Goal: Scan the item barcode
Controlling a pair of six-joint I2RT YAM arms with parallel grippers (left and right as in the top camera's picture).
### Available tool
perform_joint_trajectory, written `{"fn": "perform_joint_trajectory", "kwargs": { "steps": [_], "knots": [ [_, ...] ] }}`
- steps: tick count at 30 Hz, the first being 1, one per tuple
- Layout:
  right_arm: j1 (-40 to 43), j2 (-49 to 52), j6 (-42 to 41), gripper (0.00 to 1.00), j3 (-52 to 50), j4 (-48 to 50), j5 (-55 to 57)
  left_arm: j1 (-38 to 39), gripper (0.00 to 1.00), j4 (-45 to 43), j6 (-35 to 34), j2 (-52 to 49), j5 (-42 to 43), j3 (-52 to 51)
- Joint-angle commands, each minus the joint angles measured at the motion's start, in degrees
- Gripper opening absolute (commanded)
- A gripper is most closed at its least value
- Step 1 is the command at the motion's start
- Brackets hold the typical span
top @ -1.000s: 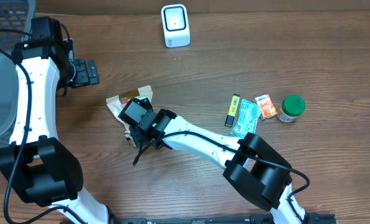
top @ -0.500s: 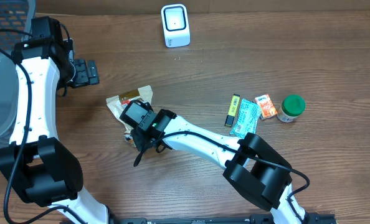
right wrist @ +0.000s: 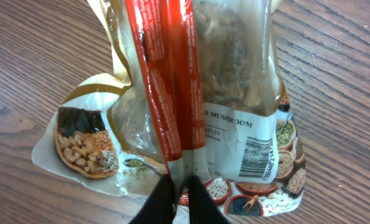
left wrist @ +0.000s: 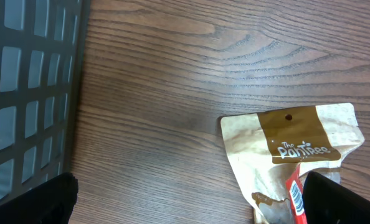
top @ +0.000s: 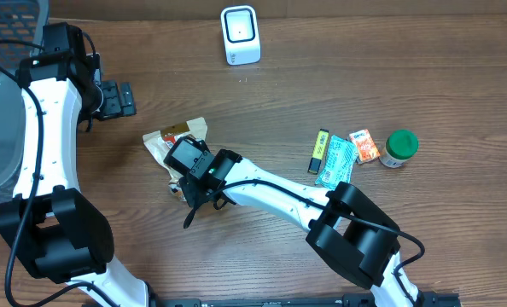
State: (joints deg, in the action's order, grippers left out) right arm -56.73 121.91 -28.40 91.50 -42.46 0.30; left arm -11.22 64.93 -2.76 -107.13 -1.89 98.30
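Obs, overhead: the mushroom snack pouch (top: 166,141) lies flat on the wooden table (top: 339,77), left of centre and well short of the white barcode scanner (top: 240,35), which stands near the far edge

Right arm reaches across the table to the pouch; its wrist covers the pouch's near end, so from above I see only the far, brown-banded end

Right wrist view: right gripper (right wrist: 179,190) has its jaws pinched together on the pouch's red centre seam (right wrist: 172,93) at the lower edge of the bag. I log this as closed on the pouch. The clear window shows dried pieces inside, and a printed barcode (right wrist: 256,155) faces up, to the right of the seam

Left arm: left gripper (top: 117,99) sits at the far left, beside the grey basket (top: 2,94), well apart from the pouch. In its own camera the two dark fingers (left wrist: 32,199) stand at opposite lower corners, so the jaws are spread wide. That view also shows the pouch's hang-hole end (left wrist: 291,134), with a brand label on the brown band, and the basket's grid wall (left wrist: 29,93)

Right side of the table, clustered near each other: green-lidded jar (top: 399,147), orange packet (top: 364,146), pale blue packet (top: 336,162), yellow-and-black bar (top: 319,151)
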Motion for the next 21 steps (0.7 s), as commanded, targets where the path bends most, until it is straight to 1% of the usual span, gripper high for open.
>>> {"fn": "perform_joint_trajectory", "kwargs": {
  "steps": [1, 3, 8, 16, 18, 21],
  "knots": [
    [-0.20, -2.62, 0.17, 0.07, 1.46, 0.31, 0.24, 0.42, 1.00, -0.04, 0.87, 1.07, 0.44, 1.18],
    [-0.20, -2.62, 0.17, 0.09, 1.46, 0.31, 0.24, 0.44, 1.00, -0.04, 0.87, 1.07, 0.44, 1.18],
    [-0.20, -2.64, 0.20, 0.19, 1.46, 0.76, 0.50, 0.42, 1.00, -0.07, 0.87, 1.07, 0.44, 1.18],
    [-0.20, -2.62, 0.22, 0.21, 1.46, 1.73, 1.11, 0.42, 1.00, -0.07, 0.87, 1.07, 0.44, 1.18],
    [-0.20, -2.62, 0.22, 0.28, 1.46, 1.86, 1.14, 0.42, 1.00, -0.04, 0.87, 1.07, 0.42, 1.18],
    [-0.20, -2.62, 0.98, 0.36, 1.46, 2.38, 1.16, 0.42, 1.00, -0.04, 0.87, 1.07, 0.44, 1.18]
  ]
}}
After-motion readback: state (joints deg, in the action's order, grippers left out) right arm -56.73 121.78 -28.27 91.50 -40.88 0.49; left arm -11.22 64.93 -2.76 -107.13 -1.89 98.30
